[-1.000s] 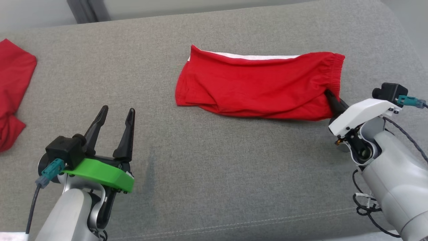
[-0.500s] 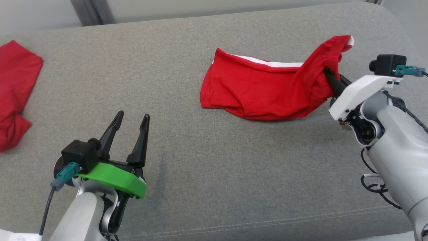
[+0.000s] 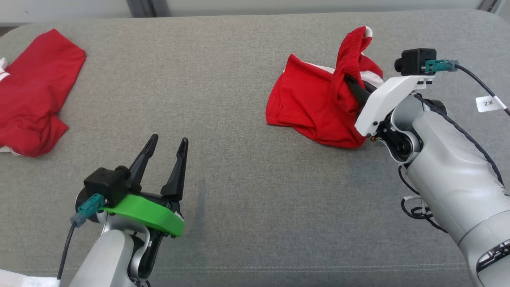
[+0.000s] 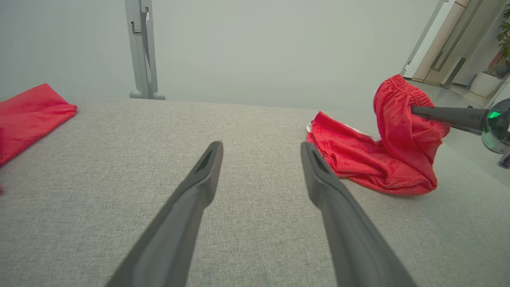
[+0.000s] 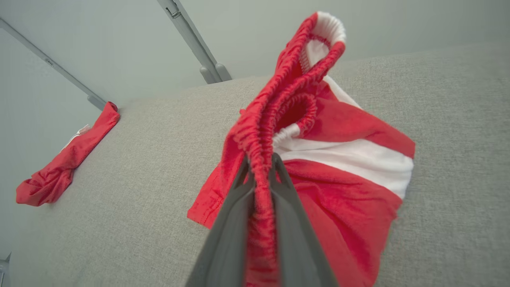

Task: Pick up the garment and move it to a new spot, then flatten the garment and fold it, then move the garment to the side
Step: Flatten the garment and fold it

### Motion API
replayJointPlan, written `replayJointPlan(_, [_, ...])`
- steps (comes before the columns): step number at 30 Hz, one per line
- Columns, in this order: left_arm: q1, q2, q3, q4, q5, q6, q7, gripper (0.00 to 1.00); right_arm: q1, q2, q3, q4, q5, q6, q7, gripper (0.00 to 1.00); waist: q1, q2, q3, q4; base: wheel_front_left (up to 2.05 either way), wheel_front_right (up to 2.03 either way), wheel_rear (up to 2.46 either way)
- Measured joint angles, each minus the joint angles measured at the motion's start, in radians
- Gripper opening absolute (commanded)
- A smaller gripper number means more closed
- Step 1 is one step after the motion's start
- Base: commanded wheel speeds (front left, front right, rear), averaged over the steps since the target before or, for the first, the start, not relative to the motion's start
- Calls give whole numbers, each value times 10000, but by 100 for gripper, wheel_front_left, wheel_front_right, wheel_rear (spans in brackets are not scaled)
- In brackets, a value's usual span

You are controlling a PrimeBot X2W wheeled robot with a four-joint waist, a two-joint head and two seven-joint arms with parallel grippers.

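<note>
Got the right arm (image 3: 446,167) coming in from about 4 o'clock in the head view, forearm angled up toward 10, wrist tipped so the fingers point the same way. Got the right gripper (image 5: 259,159) pinched tight on the elastic waistband (image 5: 279,91) of the red shorts (image 3: 310,107), cloth sandwiched right between the two dark fingers in the right wrist view. Then the left arm (image 3: 107,255) sitting low at 7 o'clock, pointing up toward 12 or 1, with the left gripper (image 3: 169,139) spread wide, holding nothing, hovering over bare grey cushion (image 3: 247,191).

As for the shorts: bunched up at about 2 o'clock on the cushion in the head view. Waistband end held up off the fabric at the pinch, looping above the fingertips. Leg end draped down and resting on the cushion, out toward 9 o'clock from the claw. White side stripe (image 5: 358,159) showing just right of the fingers in the right wrist view. Well apart from the left gripper, off at roughly 2 o'clock from it.

Quick count: two arms, two grippers, two fingers each. Two red garments total, meaning the pinched shorts plus a second red garment (image 3: 36,95) lying crumpled at 10 o'clock near the cushion's left edge, with nothing touching it.
</note>
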Motion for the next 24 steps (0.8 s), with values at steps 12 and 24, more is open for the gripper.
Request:
replayJointPlan(12, [-3, -59, 307, 63, -2, -35, 0, 100, -197, 593, 357, 608, -188, -351, 522, 100, 0, 0, 40, 550, 0, 0, 0])
replayJointPlan(24, [-1, -42, 527, 27, 13, -46, 0, 100, -433, 1022, 416, 491, -75, -6, 98, 100, 0, 0, 168, 229, 0, 0, 0])
